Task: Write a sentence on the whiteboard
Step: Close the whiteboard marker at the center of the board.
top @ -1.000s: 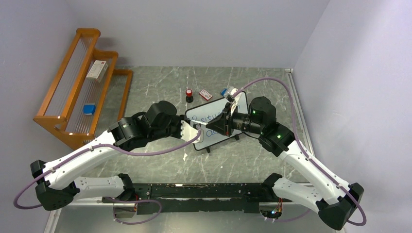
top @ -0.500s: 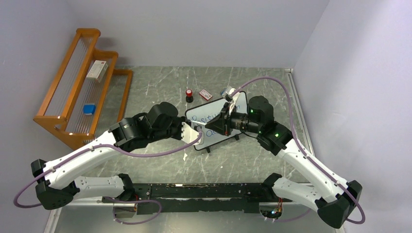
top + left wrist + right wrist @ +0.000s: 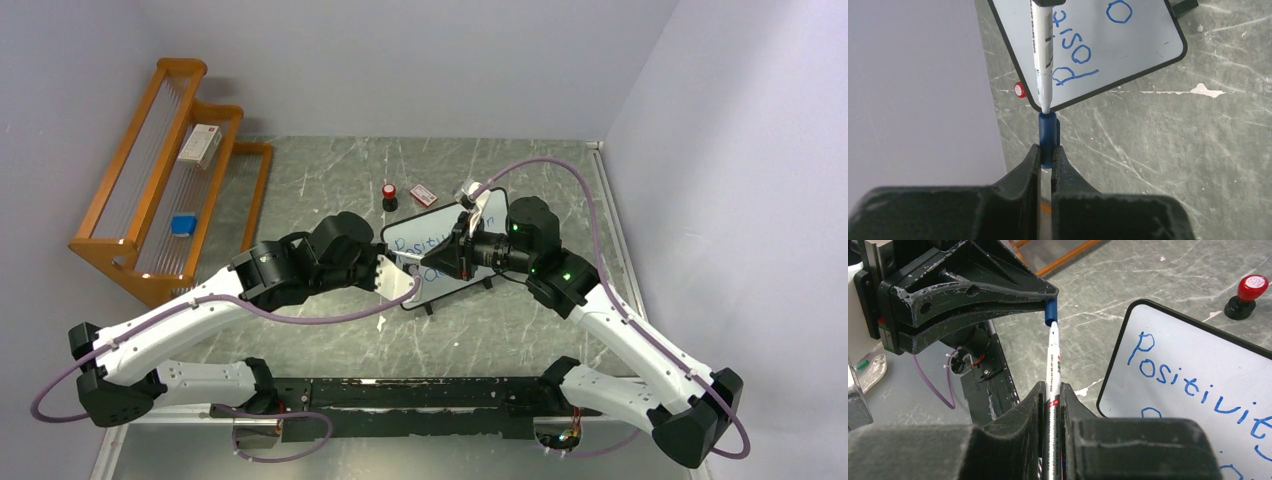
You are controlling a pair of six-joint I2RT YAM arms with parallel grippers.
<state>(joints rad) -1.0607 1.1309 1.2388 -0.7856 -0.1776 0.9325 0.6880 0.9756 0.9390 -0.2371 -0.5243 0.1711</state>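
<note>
1. Overhead camera, high at the near edge, looks down over the whole table point(image 3: 330, 180) toward the far wall point(image 3: 400, 60).
2. Left wrist camera, close in, sights past its own fingers point(image 3: 1023, 172) onto the whiteboard point(image 3: 1128, 55).
3. Right wrist camera faces the left gripper point(image 3: 1048, 299); both wrist views share marker point(image 3: 1052, 365), cap point(image 3: 1050, 312) and whiteboard corner.

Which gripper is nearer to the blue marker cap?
Left. The left gripper is shut on the blue cap itself; the right gripper clamps the marker pen farther down its barrel, with the pen's tip at the cap.
</note>
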